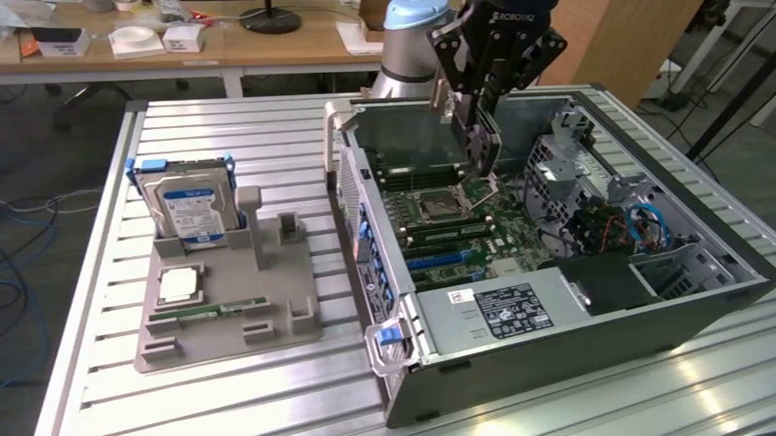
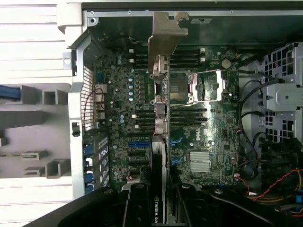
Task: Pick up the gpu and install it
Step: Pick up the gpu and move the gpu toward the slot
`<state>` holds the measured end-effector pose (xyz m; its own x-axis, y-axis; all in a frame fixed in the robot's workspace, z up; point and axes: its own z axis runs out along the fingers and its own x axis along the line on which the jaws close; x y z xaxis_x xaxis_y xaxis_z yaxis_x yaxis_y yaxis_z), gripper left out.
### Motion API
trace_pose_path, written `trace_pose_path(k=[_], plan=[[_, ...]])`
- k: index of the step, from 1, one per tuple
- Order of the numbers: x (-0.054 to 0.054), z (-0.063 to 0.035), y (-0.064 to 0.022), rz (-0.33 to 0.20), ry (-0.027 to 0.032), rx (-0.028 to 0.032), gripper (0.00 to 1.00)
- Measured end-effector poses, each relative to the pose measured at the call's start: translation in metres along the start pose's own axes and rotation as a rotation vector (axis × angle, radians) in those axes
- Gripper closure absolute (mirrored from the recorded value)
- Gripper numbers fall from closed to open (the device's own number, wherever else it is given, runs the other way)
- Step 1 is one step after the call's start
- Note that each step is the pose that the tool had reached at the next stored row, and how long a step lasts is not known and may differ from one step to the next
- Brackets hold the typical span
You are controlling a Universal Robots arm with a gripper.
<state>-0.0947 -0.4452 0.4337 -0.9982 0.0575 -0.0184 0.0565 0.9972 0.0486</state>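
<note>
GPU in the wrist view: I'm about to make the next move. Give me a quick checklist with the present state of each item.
1. gpu clamped in the pincer: ok, the card sits between its jaws.
2. gpu over the open computer case: ok, it is above the motherboard.
3. gpu seated in a slot: not ok, in the exterior view it hangs above the board.
4. Card edge lined up with the blue slots: cannot tell.
5. Cables away from the card: ok, they lie toward the exterior view's right.
</note>
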Motion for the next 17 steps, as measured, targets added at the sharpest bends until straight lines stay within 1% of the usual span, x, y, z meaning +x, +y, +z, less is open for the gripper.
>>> trace_pose_path(k=[8, 14, 17], plan=[[-0.009, 0.0001, 0.0005, -0.002, 0.0002, 0.0001, 0.74], [-0.018, 0.0004, 0.0010, -0.005, 0.0002, 0.0000, 0.74], [-0.019, 0.0004, 0.0010, -0.005, 0.0003, 0.0000, 0.74]])
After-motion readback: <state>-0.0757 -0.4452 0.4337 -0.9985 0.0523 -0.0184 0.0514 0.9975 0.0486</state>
